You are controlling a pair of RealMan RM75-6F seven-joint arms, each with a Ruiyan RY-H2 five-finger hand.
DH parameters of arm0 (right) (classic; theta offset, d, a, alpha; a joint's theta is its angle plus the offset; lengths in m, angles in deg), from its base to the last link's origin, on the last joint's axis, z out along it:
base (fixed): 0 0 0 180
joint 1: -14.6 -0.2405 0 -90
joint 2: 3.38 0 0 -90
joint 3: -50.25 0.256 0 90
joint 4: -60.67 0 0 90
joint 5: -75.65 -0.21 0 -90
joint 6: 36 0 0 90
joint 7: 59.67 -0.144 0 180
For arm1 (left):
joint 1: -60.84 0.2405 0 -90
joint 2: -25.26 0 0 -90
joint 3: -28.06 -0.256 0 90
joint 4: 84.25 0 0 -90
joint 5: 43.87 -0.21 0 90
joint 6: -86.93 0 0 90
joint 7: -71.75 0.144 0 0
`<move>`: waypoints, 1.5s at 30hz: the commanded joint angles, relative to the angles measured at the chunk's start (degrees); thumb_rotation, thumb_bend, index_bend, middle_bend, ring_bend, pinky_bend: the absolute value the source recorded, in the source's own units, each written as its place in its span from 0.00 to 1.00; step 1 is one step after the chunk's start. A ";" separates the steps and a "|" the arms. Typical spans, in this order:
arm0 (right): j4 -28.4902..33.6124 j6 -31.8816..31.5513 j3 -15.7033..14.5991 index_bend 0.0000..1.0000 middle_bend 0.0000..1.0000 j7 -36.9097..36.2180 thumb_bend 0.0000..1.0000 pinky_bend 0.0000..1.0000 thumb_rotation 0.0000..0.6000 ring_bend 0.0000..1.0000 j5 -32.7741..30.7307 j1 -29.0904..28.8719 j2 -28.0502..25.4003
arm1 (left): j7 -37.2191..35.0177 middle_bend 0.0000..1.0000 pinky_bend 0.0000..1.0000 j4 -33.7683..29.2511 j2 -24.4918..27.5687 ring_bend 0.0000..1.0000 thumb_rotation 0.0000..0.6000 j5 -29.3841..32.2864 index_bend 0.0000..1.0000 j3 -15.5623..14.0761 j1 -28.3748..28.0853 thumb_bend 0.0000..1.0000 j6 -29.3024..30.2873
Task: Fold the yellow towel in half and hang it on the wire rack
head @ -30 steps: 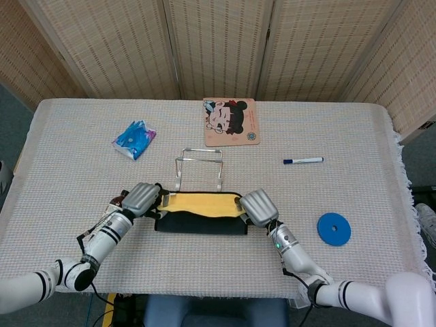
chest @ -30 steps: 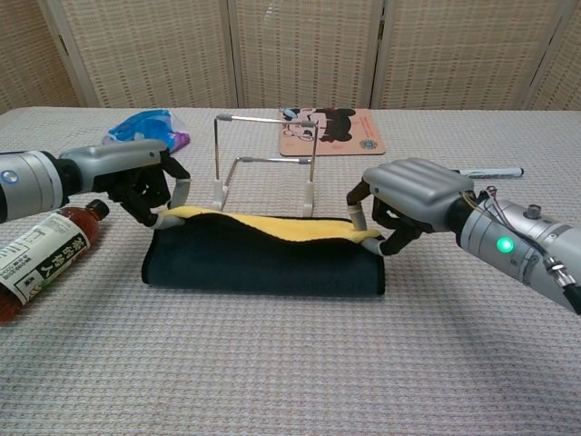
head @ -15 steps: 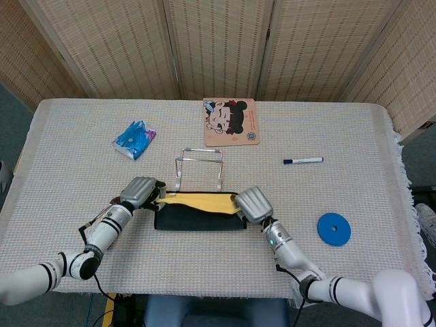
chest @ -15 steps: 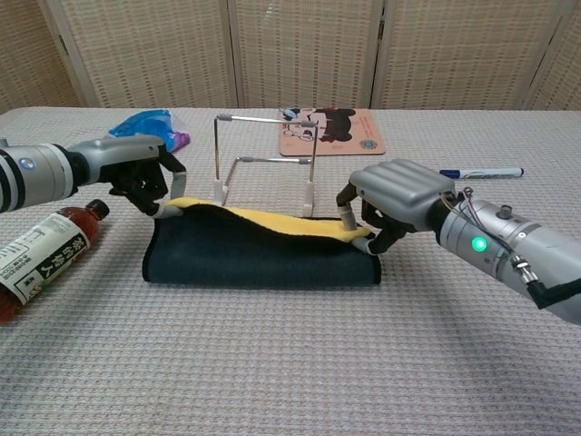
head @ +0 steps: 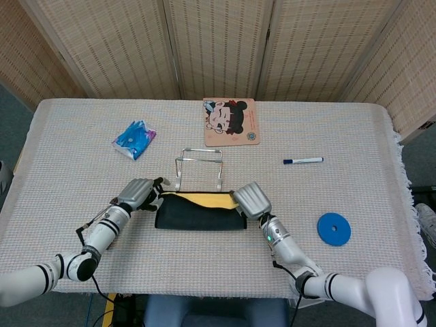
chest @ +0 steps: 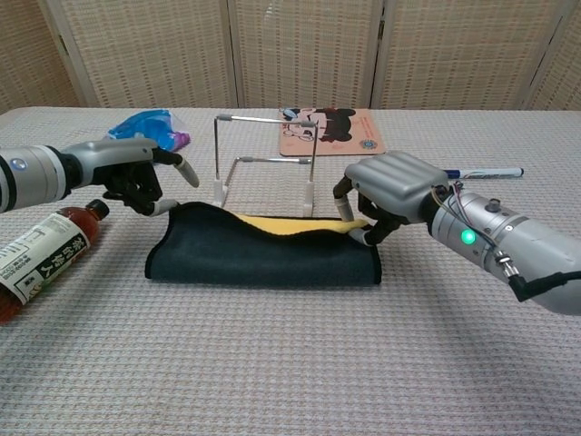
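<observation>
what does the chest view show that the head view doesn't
Only the chest view shows the bottle lying at the table's left, beside the left arm. Only the head view shows the blue disc at the right. Both show the towel, the wire rack behind it, the pen, the blue packet, the cartoon mat, the left hand and the right hand.

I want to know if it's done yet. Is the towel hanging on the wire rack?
No, the towel lies folded on the table in front of the wire rack, whose top bar is bare.
</observation>
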 commanded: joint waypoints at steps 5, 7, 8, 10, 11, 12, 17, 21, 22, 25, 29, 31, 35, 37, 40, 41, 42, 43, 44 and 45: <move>-2.44 0.34 0.22 0.62 0.96 0.23 0.44 1.00 1.00 0.99 0.28 -1.25 1.09 | -0.19 0.96 0.92 -1.97 1.10 0.80 1.00 0.81 0.13 0.27 1.04 0.51 2.04; -3.50 0.30 0.38 0.62 0.96 -0.09 0.44 1.00 1.00 0.99 0.43 -1.66 1.62 | -0.29 0.96 0.92 -2.98 1.72 0.80 1.00 0.96 0.11 0.28 1.52 0.51 2.76; -3.95 0.34 0.46 0.62 0.96 -0.29 0.44 1.00 1.00 0.99 0.47 -1.84 1.85 | -0.33 0.96 0.92 -3.39 1.96 0.80 1.00 0.96 0.11 0.27 1.76 0.51 3.17; -5.09 0.53 0.51 0.60 0.96 -0.59 0.44 1.00 1.00 0.99 0.66 -2.33 2.38 | -0.46 0.96 0.92 -4.30 2.45 0.80 1.00 0.84 0.10 0.22 2.33 0.51 4.10; -5.63 0.56 0.50 0.59 0.96 -0.59 0.44 1.00 1.00 0.99 0.78 -2.54 2.63 | -0.57 0.96 0.92 -4.70 2.69 0.80 1.00 0.75 0.10 0.21 2.57 0.51 4.47; -6.19 0.56 0.50 0.56 0.96 -0.53 0.44 1.00 1.00 0.99 0.91 -2.75 2.87 | -0.68 0.96 0.92 -5.10 2.91 0.80 1.00 0.65 0.10 0.23 2.82 0.51 4.87; -8.26 0.50 0.87 0.32 0.95 -1.06 0.43 1.00 1.00 0.99 1.02 -3.52 3.84 | -1.50 0.96 0.92 -7.47 4.38 0.80 1.00 -0.06 0.09 0.20 4.15 0.51 6.73; -8.86 -0.06 0.82 0.13 0.94 -2.23 0.41 1.00 1.00 0.99 1.68 -3.79 3.91 | -2.24 0.96 0.92 -8.76 5.23 0.80 1.00 -0.92 0.09 0.10 5.14 0.50 8.10; -8.96 -0.29 0.71 0.12 0.94 -2.55 0.41 1.00 1.00 0.99 1.96 -3.81 3.81 | -2.40 0.96 0.92 -9.05 5.45 0.80 1.00 -1.12 0.09 0.04 5.40 0.49 8.42; -8.75 -1.18 0.48 0.11 0.94 -3.66 0.41 1.00 1.00 0.99 2.72 -3.64 3.18 | -2.78 0.96 0.92 -9.86 6.16 0.80 1.00 -1.53 0.09 -0.09 6.04 0.49 9.13; -6.73 -3.13 -0.41 0.11 0.94 -5.61 0.41 1.00 1.00 0.99 4.75 -3.00 0.79 | -3.39 0.96 0.92 -11.28 7.33 0.80 1.00 -2.46 0.09 -0.15 7.13 0.49 10.68; -4.92 -4.72 -1.53 0.11 0.93 -7.15 0.41 1.00 1.00 0.99 6.73 -2.37 -1.46 | -3.94 0.96 0.92 -12.35 8.18 0.80 1.00 -3.53 0.09 -0.35 7.91 0.49 11.75; -1.73 -7.24 -4.06 0.20 0.88 -10.15 0.32 1.00 1.00 0.96 10.41 -0.97 -6.41 | -4.73 0.96 0.92 -14.46 9.84 0.80 1.00 -5.78 0.09 -0.98 9.54 0.49 13.99; -0.76 -8.36 -5.51 0.28 0.87 -12.65 0.25 1.00 1.00 0.94 12.51 -0.44 -8.80 | -5.06 0.96 0.92 -15.50 10.62 0.80 1.00 -6.93 0.09 -1.30 10.46 0.49 15.39; -1.17 -9.28 -7.52 0.36 0.87 -14.89 0.14 1.00 1.00 0.94 15.04 0.04 -10.76 | -5.29 0.96 0.92 -16.68 11.58 0.80 1.00 -8.36 0.09 -1.84 11.75 0.49 17.25; -1.55 -9.30 -8.16 0.37 0.87 -15.24 0.12 1.00 1.00 0.94 15.68 0.12 -11.00 | -5.29 0.96 0.92 -16.95 11.86 0.80 1.00 -8.75 0.09 -2.05 12.11 0.49 17.70; -2.04 -9.27 -8.84 0.38 0.87 -15.52 0.09 1.00 1.00 0.94 16.36 0.19 -11.09 | -5.26 0.96 0.92 -17.17 12.10 0.80 1.00 -9.07 0.09 -2.23 12.46 0.49 18.15; -2.84 -9.11 -9.68 0.39 0.87 -15.64 0.07 1.00 1.00 0.94 17.12 0.26 -11.01 | -5.21 0.96 0.92 -17.44 12.37 0.80 1.00 -9.46 0.09 -2.47 12.93 0.49 18.78; -3.48 -8.94 -10.22 0.39 0.87 -15.62 0.06 1.00 1.00 0.94 17.60 0.28 -10.82 | -5.20 0.96 0.92 -17.62 12.57 0.80 1.00 -9.71 0.09 -2.63 13.28 0.49 19.22; -4.17 -8.84 -10.65 0.39 0.87 -15.57 0.05 1.00 1.00 0.94 18.08 0.26 -10.52 | -5.20 0.96 0.92 -17.82 12.77 0.80 1.00 -9.91 0.09 -2.79 13.62 0.49 19.61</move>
